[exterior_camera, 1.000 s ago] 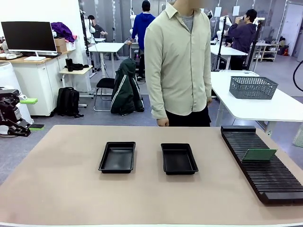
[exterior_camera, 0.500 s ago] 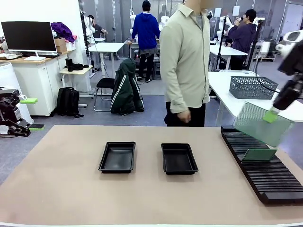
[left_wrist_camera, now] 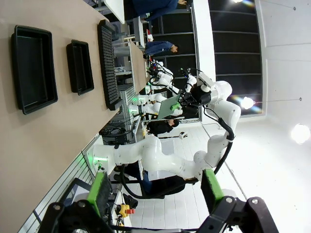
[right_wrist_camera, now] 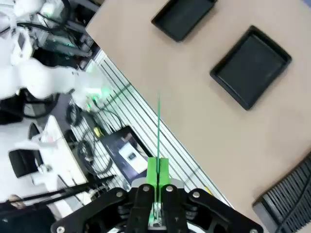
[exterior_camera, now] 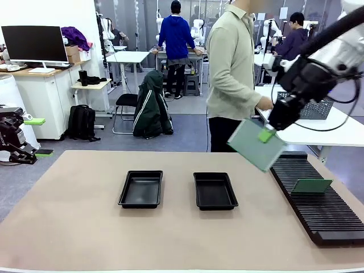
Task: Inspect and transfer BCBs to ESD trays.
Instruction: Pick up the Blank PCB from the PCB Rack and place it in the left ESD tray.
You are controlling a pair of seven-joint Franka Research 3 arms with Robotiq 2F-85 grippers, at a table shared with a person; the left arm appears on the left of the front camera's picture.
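Two black ESD trays (exterior_camera: 141,189) (exterior_camera: 215,190) lie side by side at mid-table. My right gripper (exterior_camera: 266,135) hangs above the table's right part, shut on the edge of a pale grey-green BCB (exterior_camera: 255,145) that tilts down to the left, over the gap between the right tray and the rack. The right wrist view has this BCB (right_wrist_camera: 158,121) edge-on between the shut fingers (right_wrist_camera: 158,180), with both trays (right_wrist_camera: 250,65) (right_wrist_camera: 184,17) below. A second BCB (exterior_camera: 311,185) stands in the rack. My left gripper (exterior_camera: 37,136) rests open off the table's left edge, its green pads (left_wrist_camera: 99,191) wide apart.
A long black slotted rack (exterior_camera: 318,205) runs along the table's right side. A person (exterior_camera: 233,74) stands at the far edge, turned towards the white table behind, where a grey mesh basket (exterior_camera: 315,108) sits. Bare tabletop lies in front of the trays.
My right arm came in from the right with the BCB and carried it left, past the rack. The person turned and stepped to the right. The left gripper stayed put.
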